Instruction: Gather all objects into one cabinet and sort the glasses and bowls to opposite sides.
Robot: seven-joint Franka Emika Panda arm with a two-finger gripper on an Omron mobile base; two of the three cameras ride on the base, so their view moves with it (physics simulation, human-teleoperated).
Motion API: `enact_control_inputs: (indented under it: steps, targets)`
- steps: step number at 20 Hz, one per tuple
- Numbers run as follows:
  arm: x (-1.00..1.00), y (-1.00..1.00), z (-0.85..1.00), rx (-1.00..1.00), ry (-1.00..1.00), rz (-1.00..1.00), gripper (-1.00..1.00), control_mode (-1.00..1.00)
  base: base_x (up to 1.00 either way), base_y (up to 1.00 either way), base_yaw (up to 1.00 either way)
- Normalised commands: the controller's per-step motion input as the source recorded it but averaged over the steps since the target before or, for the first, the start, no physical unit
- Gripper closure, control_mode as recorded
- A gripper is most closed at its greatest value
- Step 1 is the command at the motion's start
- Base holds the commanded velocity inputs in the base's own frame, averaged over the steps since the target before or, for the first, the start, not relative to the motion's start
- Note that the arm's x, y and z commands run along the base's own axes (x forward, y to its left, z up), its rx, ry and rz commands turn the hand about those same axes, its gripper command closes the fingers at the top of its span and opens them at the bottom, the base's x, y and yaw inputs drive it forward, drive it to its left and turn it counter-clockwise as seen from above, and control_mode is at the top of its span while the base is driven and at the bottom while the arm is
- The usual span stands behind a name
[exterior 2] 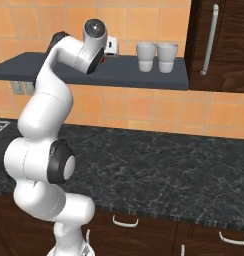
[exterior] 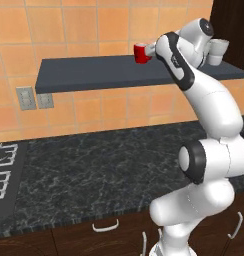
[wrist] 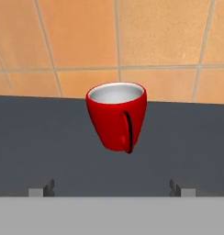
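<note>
Red cup (wrist: 116, 116) upright on grey shelf (exterior: 94, 75), white inside, apparently empty; gripper (wrist: 113, 188) spread wide, facing it, not touching; two pale cups (exterior 2: 156, 56) farther along near brown cabinet (exterior 2: 221, 42)

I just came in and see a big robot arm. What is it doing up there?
The white arm is reaching up to the grey shelf. Its gripper is open and points at a red cup standing upright on the shelf, with the fingertips apart on either side, not yet touching it. Two pale cups stand side by side further along the shelf, near the dark cabinet, whose door is closed.
</note>
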Motion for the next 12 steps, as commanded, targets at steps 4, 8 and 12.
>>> enact_control_inputs:
  steps: [4,8,12]
  targets:
    - [0.47,0.0,0.0,0.0,0.01,0.0,-1.0,-1.0,0.0,0.0,0.0]
    - [0.42,0.0,0.0,0.0,0.0,0.0,-1.0,-1.0,0.0,0.0,0.0]
    - [0.33,0.0,0.0,0.0,0.0,0.0,-1.0,-1.0,0.0,0.0,0.0]
